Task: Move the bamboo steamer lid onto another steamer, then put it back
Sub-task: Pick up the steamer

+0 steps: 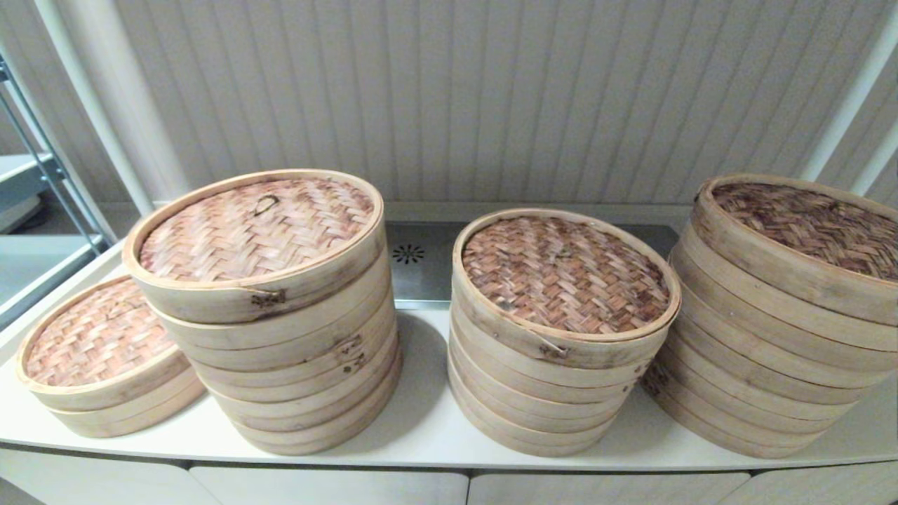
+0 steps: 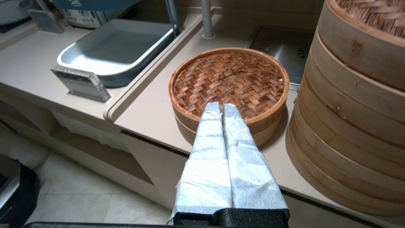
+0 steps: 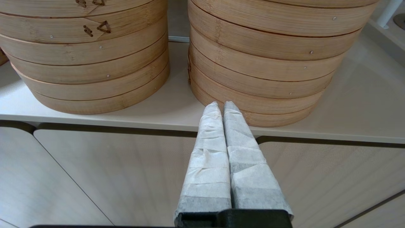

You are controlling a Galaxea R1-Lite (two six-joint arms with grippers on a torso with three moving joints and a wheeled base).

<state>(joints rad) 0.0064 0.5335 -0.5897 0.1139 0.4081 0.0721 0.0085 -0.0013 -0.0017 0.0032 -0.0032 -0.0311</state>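
Four bamboo steamer stacks stand in a row on the white counter (image 1: 421, 428). At the far left sits the low stack (image 1: 105, 358), only a couple of tiers high, capped by a woven lid. Just beside it on the right, touching or nearly so, rises the tall stack (image 1: 280, 330), and its lid (image 1: 256, 228) with a small loop handle near the middle sits slightly skewed on top. Right of a gap comes the middle stack (image 1: 561, 337), its woven top darker brown. The right stack (image 1: 779, 315) stands close beside that one and runs past the picture's right edge. Behind the stacks, a metal plate (image 1: 414, 263) with a small vent rosette is set into the counter against the ribbed wall (image 1: 491, 98).

Neither arm shows in the head view. In the left wrist view the left gripper (image 2: 221, 109) hangs above the near counter edge in front of the low stack, its cloth-wrapped fingers (image 2: 210, 133) pressed together and holding nothing. A grey tray (image 2: 117, 50) lies on a lower surface further left.

In the right wrist view the right gripper (image 3: 221, 107) is below counter level before the cabinet front (image 3: 110, 177), pointing at the base of a stack, fingers likewise pressed together and empty.
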